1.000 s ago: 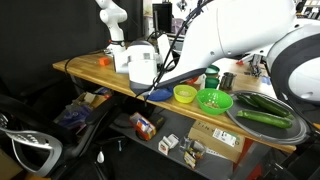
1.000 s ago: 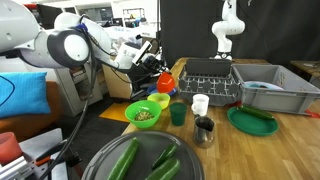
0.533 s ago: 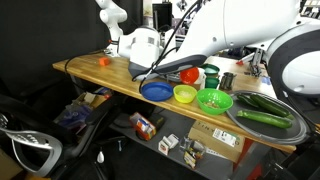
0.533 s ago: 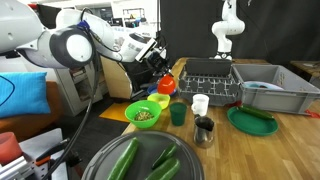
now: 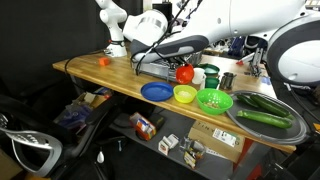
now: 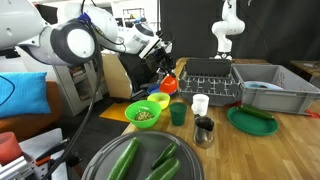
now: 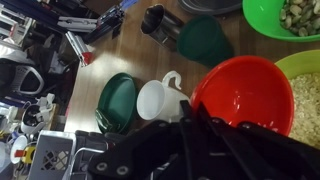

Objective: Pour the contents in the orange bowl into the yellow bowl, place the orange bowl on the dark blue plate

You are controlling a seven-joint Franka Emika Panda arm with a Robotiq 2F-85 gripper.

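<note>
We noted the gripper (image 5: 182,66) clamped on the orange bowl (image 7: 243,95), raised near the yellow bowl (image 5: 185,94). The dark blue plate (image 5: 156,91) lay lower, just beside the yellow bowl.

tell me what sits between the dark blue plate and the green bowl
The yellow bowl sits there, in a row with the dark blue plate and the green bowl along the table's front edge, as seen in an exterior view.

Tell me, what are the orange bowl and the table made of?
The orange bowl looks like smooth plastic: even colour, soft shine inside. The table seems to be wood or wood-look laminate: brown, with streaky grain.
</note>
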